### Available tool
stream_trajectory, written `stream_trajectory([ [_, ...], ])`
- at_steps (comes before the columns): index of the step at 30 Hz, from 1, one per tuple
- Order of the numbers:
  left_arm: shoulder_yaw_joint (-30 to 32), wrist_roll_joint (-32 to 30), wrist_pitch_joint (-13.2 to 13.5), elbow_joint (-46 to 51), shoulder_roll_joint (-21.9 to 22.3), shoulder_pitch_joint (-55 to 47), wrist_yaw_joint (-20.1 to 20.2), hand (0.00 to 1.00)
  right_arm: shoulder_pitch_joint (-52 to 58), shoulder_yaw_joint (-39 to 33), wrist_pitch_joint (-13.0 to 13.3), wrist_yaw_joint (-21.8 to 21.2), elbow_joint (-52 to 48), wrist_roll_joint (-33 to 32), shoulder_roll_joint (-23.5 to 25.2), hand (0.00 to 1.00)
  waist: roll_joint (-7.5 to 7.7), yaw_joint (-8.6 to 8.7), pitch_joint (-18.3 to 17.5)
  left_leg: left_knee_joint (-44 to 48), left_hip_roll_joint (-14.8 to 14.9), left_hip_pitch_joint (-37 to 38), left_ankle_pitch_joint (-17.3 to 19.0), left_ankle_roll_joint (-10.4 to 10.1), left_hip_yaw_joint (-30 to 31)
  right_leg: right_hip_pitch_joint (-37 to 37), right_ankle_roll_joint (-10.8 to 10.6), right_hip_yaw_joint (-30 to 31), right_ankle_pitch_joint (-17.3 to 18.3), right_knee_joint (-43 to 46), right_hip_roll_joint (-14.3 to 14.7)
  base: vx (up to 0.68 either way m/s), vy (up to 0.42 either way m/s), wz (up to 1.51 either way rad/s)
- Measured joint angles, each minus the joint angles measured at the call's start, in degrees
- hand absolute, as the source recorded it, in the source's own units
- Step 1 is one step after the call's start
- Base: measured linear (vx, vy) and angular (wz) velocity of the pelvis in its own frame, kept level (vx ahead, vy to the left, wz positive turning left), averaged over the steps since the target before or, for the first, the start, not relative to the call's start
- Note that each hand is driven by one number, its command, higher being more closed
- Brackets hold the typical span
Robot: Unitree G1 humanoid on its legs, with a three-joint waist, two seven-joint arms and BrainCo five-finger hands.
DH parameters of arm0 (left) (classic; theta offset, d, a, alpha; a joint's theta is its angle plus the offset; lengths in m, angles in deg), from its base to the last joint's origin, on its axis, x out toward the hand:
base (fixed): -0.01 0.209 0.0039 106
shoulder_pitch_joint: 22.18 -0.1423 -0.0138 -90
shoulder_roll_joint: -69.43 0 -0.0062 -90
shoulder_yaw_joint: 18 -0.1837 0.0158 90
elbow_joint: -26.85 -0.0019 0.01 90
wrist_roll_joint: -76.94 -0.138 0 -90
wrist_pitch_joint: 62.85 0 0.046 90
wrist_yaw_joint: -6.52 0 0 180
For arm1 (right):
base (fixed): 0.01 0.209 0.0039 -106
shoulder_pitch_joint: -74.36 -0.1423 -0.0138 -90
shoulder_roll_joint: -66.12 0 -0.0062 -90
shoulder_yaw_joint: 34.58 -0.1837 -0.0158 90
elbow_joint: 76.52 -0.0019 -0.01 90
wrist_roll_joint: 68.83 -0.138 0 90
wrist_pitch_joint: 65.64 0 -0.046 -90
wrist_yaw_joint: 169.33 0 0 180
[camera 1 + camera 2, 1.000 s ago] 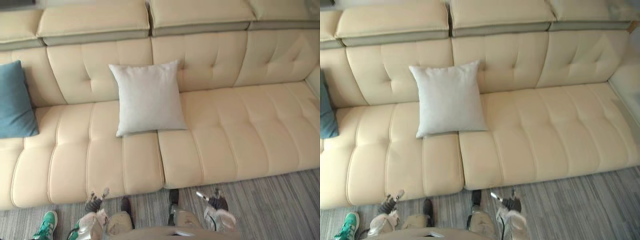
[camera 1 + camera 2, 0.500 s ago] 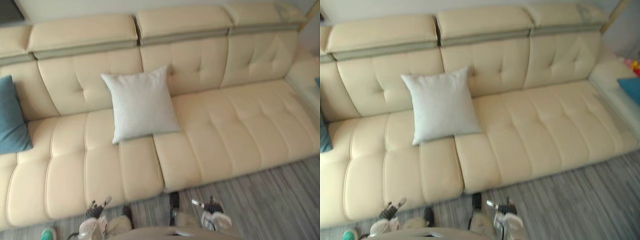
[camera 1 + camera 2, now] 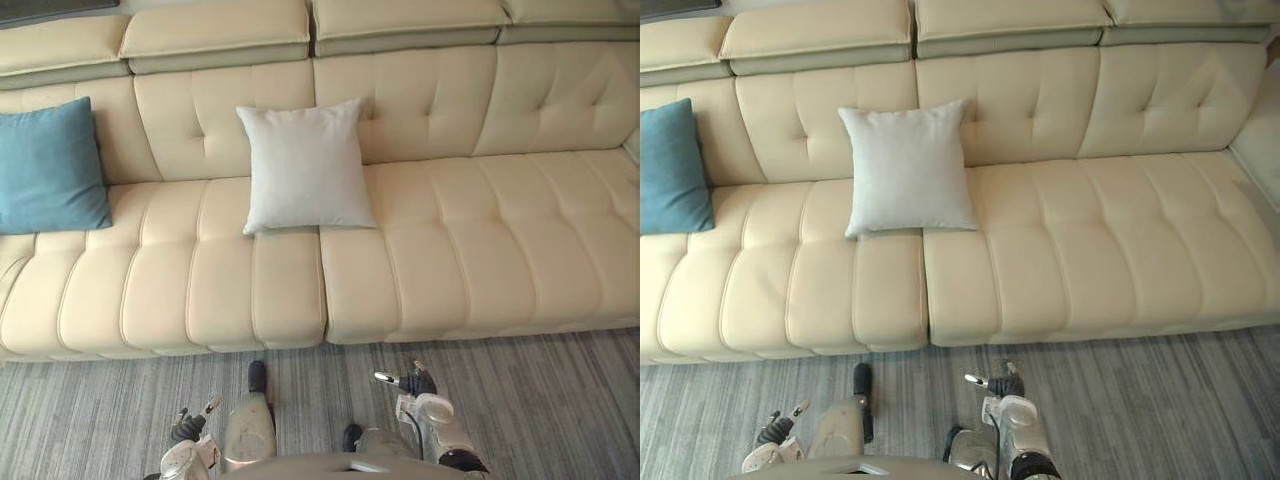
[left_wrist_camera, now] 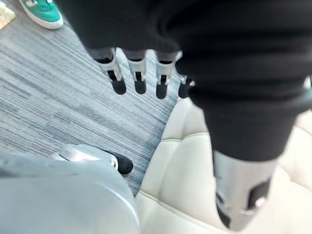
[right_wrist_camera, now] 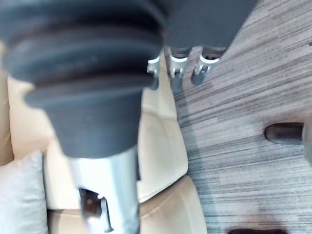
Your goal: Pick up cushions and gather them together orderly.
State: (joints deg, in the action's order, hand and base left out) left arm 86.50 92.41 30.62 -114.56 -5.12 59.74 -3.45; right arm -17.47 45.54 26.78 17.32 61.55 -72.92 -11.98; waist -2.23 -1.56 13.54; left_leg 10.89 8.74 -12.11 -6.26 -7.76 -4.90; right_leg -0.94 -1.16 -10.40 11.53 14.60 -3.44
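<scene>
Head-camera views, looking down on a long cream tufted leather sofa (image 3: 480,250) that spans the frame above a grey striped carpet floor (image 3: 560,390). A pale grey square fabric cushion (image 3: 305,168) stands slightly left of centre, leaning against the sofa back with its lower edge on the seat, across the seam between two seat sections. A teal-blue square fabric cushion (image 3: 48,168) leans against the back at the far left edge of the frame, well apart from the grey one. The left hand (image 3: 188,432) shows at the lower left of centre and the right hand (image 3: 412,383) at the lower right of centre, both low over the carpet in front of the sofa and clear of both cushions. In the left wrist view the fingers (image 4: 140,80) hang straight and apart, holding nothing; a person's green shoe (image 4: 41,12) rests on the carpet. In the right wrist view the fingers (image 5: 176,68) are likewise relaxed and empty
</scene>
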Motion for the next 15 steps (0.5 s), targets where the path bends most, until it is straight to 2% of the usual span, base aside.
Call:
stream_trajectory([
  [2, -0.98, -1.02, -0.01, -0.07, -0.47, 0.02, 0.21, 0.0, 0.78, -0.54, -0.02, -0.03, 0.01, 0.0, -0.55, 0.0, 0.24, 0.32, -0.08, 6.56, -1.9, 0.86, 6.98, 0.33, -1.31, -2.23, -0.67, 1.03, -2.45, -0.72, -1.69, -0.24, 0.063, -0.13],
  [3, -1.3, -1.14, -0.01, -0.07, -0.54, 0.04, 0.35, 0.0, 1.2, -0.74, -0.1, -0.03, 0.05, 0.0, -0.59, 0.0, 0.21, 0.35, -0.1, 7.65, -2.13, 1.61, 8.63, 0.28, -1.39, -2.42, -0.86, 1.33, -3.22, -1.29, -1.91, -0.23, 0.128, -0.25],
  [5, -2.14, -1.15, -0.02, -0.15, -0.43, 0.17, 0.61, 0.0, 2.22, -2.32, -0.18, -0.02, 0.18, -0.01, -0.28, 0.0, 0.16, 0.41, -0.17, 8.19, -2.83, 7.17, 14.82, -0.18, -1.03, -2.82, -2.4, 4.21, -7.03, -4.76, -1.87, -0.2, 0.175, -0.51],
  [6, -2.29, -1.31, -0.02, -0.26, -0.42, 0.18, 0.79, 0.0, 2.4, -2.49, -0.18, -0.03, 0.18, -0.01, -0.25, 0.0, 0.04, 0.59, -0.24, 6.62, -3.13, 8.33, 15.41, 0.03, -0.47, -2.8, -2.75, 5.01, -7.7, -5.69, -1.47, -0.21, 0.201, -0.65],
  [7, -2.32, -2.24, -0.02, -0.39, -0.44, 0.2, 1.0, 0.0, 2.69, -2.7, -0.19, -0.06, 0.21, -0.02, 0.07, 0.0, -0.4, 0.81, -0.66, 3.04, -3.53, 10.26, 16.68, 1.29, 0.35, -2.75, -2.87, 6.59, -9.32, -7.78, -1.0, -0.22, 0.186, -0.69],
  [8, -2.75, -3.0, -0.07, -0.55, -1.06, 0.13, 1.6, 0.0, 3.81, -3.81, -0.26, -0.2, 0.55, -0.01, 1.44, 0.0, 1.48, 1.36, -1.73, -1.41, -4.48, 11.19, 16.09, 1.88, -1.16, -2.72, -3.4, 8.24, -12.11, -11.38, -1.33, -0.21, 0.172, -0.66],
  [9, -3.17, -3.39, -0.08, -0.57, -1.58, -0.04, 1.7, 0.0, 4.53, -4.23, -0.34, -0.2, 0.74, -0.02, 2.14, 0.0, 1.96, 1.54, -2.43, -2.53, -5.03, 11.18, 15.4, 2.23, -1.82, -2.67, -3.21, 8.4, -13.17, -12.54, -1.78, -0.15, 0.144, -0.57],
  [11, -3.87, -4.68, -0.38, -1.24, -2.44, 0.06, 2.01, 0.0, 7.1, -5.92, -0.53, -0.26, 2.42, -0.92, 3.94, 0.0, 4.11, 2.48, -4.2, -4.15, -6.58, 11.74, 14.58, 3.11, -3.84, -2.86, -2.91, 9.43, -16.15, -14.9, -3.31, -0.1, 0.136, -0.44],
  [15, -5.57, -7.36, -0.68, -3.32, -2.39, 0.53, 2.4, 0.0, 8.45, -9.24, -0.61, -0.16, 4.89, -1.29, 3.2, 0.0, 4.24, 3.44, -6.02, -7.08, -7.77, 14.53, 14.56, 3.11, -5.11, -2.04, -2.9, 11.56, -16.71, -15.98, -3.59, -0.08, 0.07, -0.33],
])
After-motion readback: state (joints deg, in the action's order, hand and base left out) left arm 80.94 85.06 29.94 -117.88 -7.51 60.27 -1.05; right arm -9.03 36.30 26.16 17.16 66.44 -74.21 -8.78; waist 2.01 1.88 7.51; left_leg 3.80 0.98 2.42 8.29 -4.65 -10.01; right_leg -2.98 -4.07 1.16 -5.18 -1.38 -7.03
